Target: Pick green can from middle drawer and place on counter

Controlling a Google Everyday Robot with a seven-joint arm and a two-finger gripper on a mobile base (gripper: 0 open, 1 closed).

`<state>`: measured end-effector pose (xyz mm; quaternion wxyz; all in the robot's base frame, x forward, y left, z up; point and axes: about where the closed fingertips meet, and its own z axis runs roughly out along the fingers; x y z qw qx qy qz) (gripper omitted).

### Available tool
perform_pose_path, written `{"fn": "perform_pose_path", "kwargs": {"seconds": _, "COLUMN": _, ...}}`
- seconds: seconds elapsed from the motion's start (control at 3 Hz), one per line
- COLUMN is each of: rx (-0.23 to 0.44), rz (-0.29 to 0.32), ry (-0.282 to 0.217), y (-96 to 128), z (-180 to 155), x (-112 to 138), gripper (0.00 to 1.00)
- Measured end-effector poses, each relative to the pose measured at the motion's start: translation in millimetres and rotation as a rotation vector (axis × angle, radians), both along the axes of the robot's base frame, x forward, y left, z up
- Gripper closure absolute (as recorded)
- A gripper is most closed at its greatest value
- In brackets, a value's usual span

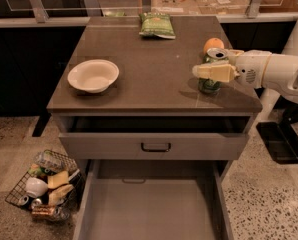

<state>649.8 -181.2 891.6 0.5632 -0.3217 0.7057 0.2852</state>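
The green can point(208, 86) stands upright on the counter point(154, 69) near its right edge, its silver top showing. My gripper point(215, 65) reaches in from the right at can height. One cream finger crosses the can's front and the other lies behind it, but it is open around the can. The can's base is at the counter surface. The middle drawer point(149, 211) is pulled out below, and its flat grey floor is bare.
An orange fruit point(213, 43) sits just behind the can. A white bowl point(93, 75) is at the counter's left and a green chip bag point(157, 25) at the back. The drawer front with a black handle point(155, 147) sits above the open drawer. A wire basket of clutter point(44, 186) stands on the floor at left.
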Motion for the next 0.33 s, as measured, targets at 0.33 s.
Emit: {"fn": "perform_pose_path", "kwargs": {"seconds": 0.33, "rx": 0.0, "rz": 0.0, "ry": 0.0, "y": 0.1, "z": 0.0, "x": 0.0, "gripper": 0.0}}
